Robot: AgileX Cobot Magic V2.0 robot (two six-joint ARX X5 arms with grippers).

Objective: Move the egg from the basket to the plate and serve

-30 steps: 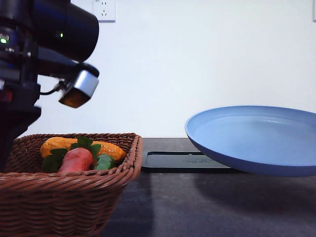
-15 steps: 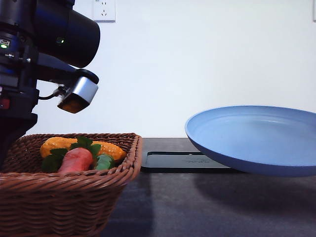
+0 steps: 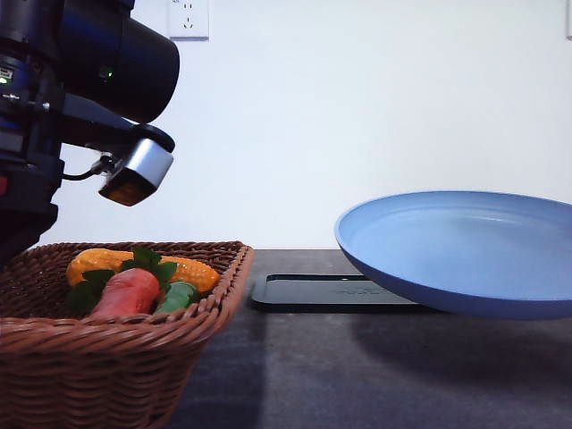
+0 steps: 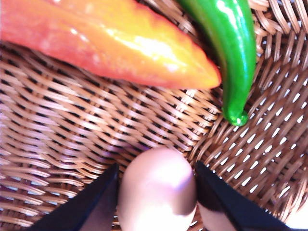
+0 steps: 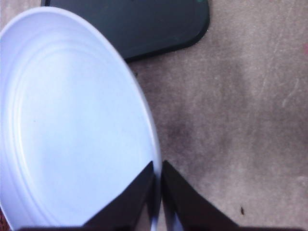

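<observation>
Two hands: left hand (image 4: 156, 207) clasping egg (image 4: 157, 190) in basket (image 4: 96, 130), right hand (image 5: 158, 192) pinching plate (image 5: 72, 125) rim.

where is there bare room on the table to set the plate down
Bare tabletop lies in front of the black tray, between the basket and the held plate; the right wrist view shows more beside the tray. The tray's top is bare too. The basket is crowded: vegetables, egg, left claw.
</observation>
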